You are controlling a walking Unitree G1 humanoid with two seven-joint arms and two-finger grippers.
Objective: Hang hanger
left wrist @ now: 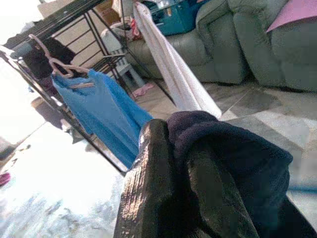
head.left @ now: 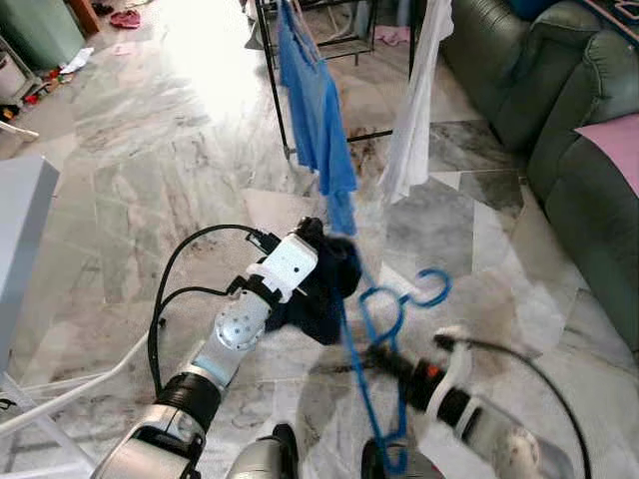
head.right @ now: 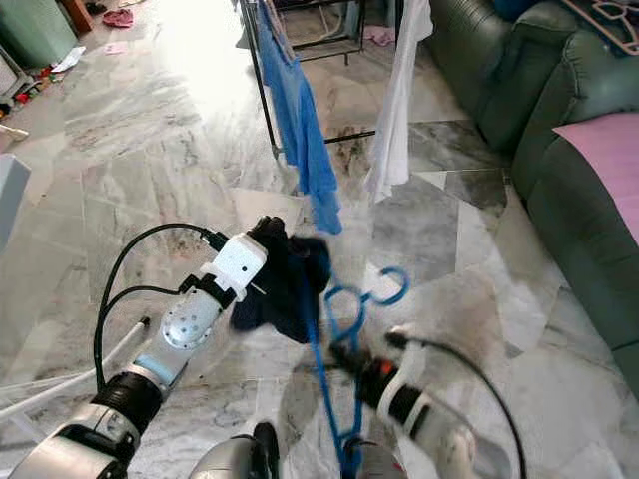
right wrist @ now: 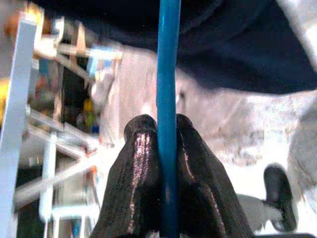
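Your left gripper [head.left: 321, 236], arm stretched forward, has jaws clenched on a dark navy garment [head.left: 324, 289]; your right gripper [right wrist: 159, 130] pinches the blue hanger [head.left: 384, 309].

Blue shirt [head.left: 318, 110] on drying rack [head.left: 272, 80], white cloth [head.left: 417, 100], green sofa [head.left: 559, 110]

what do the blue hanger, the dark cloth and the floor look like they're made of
The blue hanger, pinched in the right hand, looks like smooth plastic or coated wire: thin, even rod with a uniform color. The dark cloth, held by the left hand, looks like soft navy fabric, thick and matte, possibly fleece. The floor looks like polished marble or marble-look tile: grey veining, glare.
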